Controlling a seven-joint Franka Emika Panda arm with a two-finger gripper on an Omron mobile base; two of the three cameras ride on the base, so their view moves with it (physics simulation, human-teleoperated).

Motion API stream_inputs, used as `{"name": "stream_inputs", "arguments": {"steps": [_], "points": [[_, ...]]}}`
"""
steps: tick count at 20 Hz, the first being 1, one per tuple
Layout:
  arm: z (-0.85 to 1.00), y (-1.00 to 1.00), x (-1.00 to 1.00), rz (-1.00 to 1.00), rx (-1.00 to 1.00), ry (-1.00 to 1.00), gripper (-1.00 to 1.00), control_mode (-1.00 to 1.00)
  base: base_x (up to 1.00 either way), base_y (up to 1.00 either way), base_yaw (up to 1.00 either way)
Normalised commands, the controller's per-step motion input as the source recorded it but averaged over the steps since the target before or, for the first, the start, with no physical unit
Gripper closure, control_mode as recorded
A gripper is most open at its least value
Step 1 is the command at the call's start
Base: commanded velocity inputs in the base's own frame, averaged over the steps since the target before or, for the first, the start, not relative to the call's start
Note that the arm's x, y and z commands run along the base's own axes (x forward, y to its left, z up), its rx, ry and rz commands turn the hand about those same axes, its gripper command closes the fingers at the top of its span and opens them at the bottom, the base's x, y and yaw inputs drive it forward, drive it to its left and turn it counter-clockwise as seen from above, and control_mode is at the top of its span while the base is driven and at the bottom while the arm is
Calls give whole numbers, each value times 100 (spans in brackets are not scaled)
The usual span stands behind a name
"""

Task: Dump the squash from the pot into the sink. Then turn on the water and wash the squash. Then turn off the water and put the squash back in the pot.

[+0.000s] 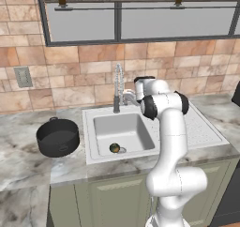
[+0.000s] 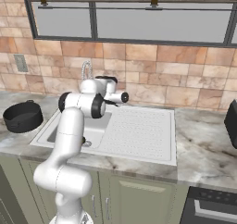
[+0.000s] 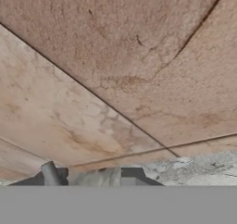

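One squash point(image 1: 114, 148) in sink point(image 1: 140, 111); pot point(image 1: 58, 137) beside; no readable writing; hand state unclear.

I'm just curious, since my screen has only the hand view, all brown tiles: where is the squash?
Observer: The small dark green squash lies in the light grey sink, beside its round metal drain.
Visitor: And the pot?
Observer: The wide black pot stands upright on the marble counter, left of the sink.
Visitor: Is water running?
Observer: No stream shows under the tall chrome faucet.
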Motion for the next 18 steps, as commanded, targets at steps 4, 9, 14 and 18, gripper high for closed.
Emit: {"name": "stream_inputs", "arguments": {"steps": [4, 9, 14, 18], "points": [[-26, -52, 24, 0, 23, 10, 100, -100, 0, 0, 0], [-40, -44, 14, 0, 16, 8, 100, -100, 0, 0, 0], [-51, -4, 2, 0, 0, 5, 100, -100, 0, 0, 0], [-59, -9, 0, 0, 0, 5, 100, -100, 0, 0, 0]]}}
